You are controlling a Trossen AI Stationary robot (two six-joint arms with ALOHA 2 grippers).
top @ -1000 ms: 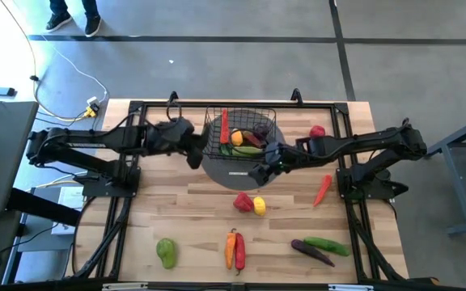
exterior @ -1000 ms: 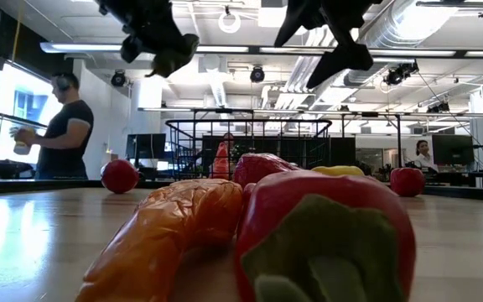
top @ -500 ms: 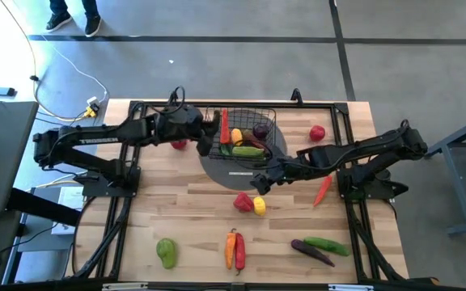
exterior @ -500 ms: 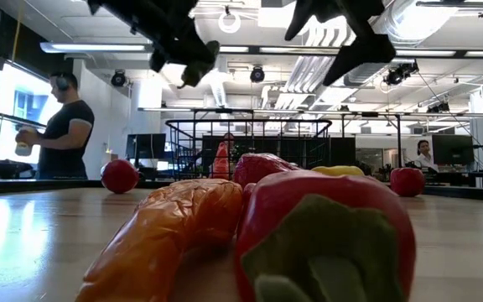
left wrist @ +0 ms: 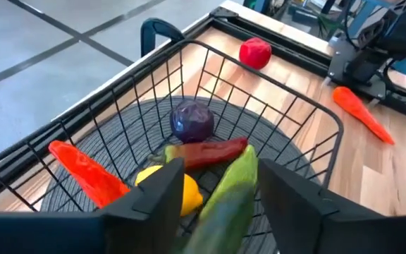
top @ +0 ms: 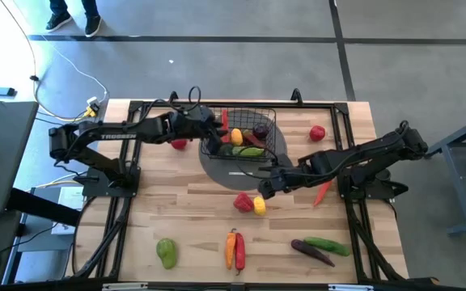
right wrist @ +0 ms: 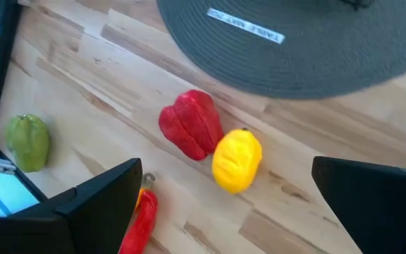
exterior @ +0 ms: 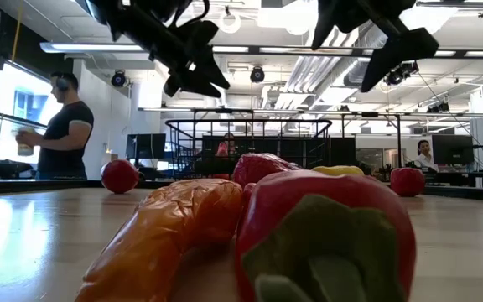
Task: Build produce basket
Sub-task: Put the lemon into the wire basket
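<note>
Where left tool (left wrist: 217,197) grips cucumber (left wrist: 224,194), its lower end is hidden

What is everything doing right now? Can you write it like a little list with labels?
left gripper: over the basket, shut on a green vegetable
right gripper: open, above the yellow lemon and red pepper
in basket: purple ball, dark red pepper, long red pepper, yellow piece
under basket: grey mat
loose on the table: green pear
</note>
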